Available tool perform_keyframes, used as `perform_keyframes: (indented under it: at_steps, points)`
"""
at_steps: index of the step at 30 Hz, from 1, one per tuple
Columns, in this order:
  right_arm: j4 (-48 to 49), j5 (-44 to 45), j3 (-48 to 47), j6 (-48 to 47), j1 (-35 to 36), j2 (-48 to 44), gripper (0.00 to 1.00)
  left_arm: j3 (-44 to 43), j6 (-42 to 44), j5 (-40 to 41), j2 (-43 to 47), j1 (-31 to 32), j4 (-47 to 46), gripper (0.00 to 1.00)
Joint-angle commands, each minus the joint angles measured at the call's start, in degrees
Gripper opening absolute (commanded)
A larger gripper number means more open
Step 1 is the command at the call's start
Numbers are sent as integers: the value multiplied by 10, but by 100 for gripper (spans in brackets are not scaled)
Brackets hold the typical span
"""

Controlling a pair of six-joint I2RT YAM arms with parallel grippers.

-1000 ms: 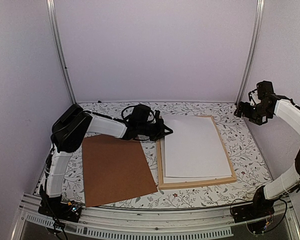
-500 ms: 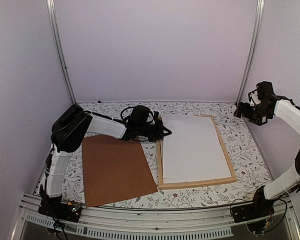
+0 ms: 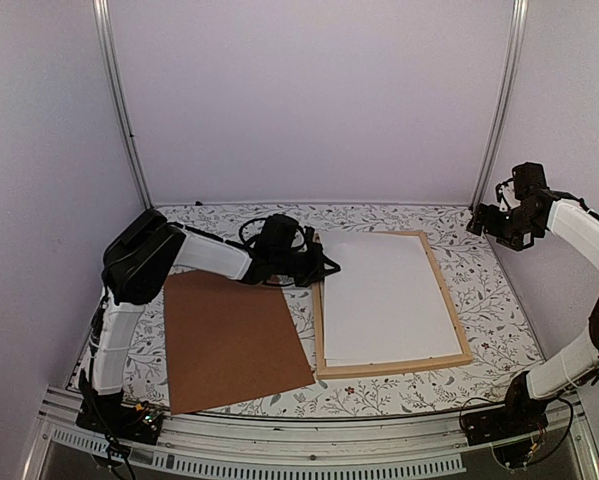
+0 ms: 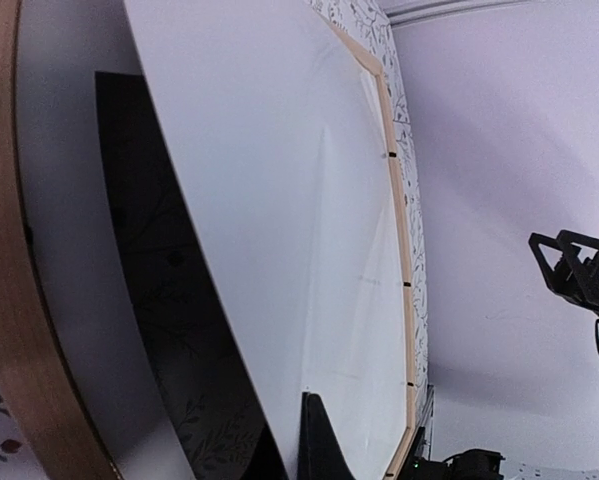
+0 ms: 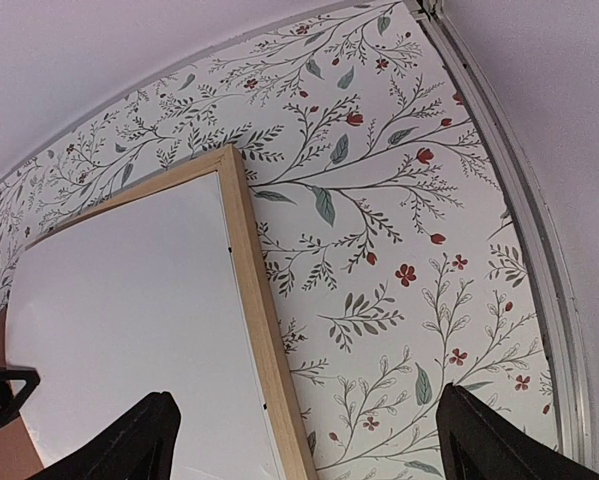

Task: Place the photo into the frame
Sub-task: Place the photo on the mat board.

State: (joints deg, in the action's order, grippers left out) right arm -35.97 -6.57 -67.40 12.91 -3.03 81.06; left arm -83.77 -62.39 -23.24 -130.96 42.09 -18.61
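The frame (image 3: 394, 366) of light wood lies flat right of centre. The photo (image 3: 384, 295) rests in it with its plain white back up, so its picture side is hidden. My left gripper (image 3: 325, 266) is shut on the photo's left edge, just inside the frame's left rail. In the left wrist view the photo (image 4: 299, 200) slopes up from the far rail of the frame (image 4: 400, 260) to my gripper (image 4: 297, 452), with a dark shadowed gap under the raised edge. My right gripper (image 3: 487, 222) hangs open and high at the right, above the frame's far right corner (image 5: 254, 290).
A plain brown backing board (image 3: 234, 340) lies flat left of the frame, under my left forearm. The floral tablecloth (image 5: 409, 250) shows right of the frame. Metal posts (image 3: 496, 110) stand at the back corners, the right one close to my right arm.
The photo is still about where it was, and the frame's right rail shows as much as before. My left gripper came down a little. The right arm has not moved.
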Motion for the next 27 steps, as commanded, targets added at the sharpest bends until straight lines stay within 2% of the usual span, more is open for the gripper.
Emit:
perform_keyframes:
  at_steps: [1, 17, 27]
  points:
    - [9, -5, 6, 2, -2, 2, 93, 1, 0, 7, -6, 0, -8, 1]
    - [8, -7, 5, 1, -2, 2, 93, -17, -8, 16, -18, 12, -6, 2]
    - [9, -10, 5, 1, -2, 3, 93, -30, -4, 15, -24, 17, 6, 9]
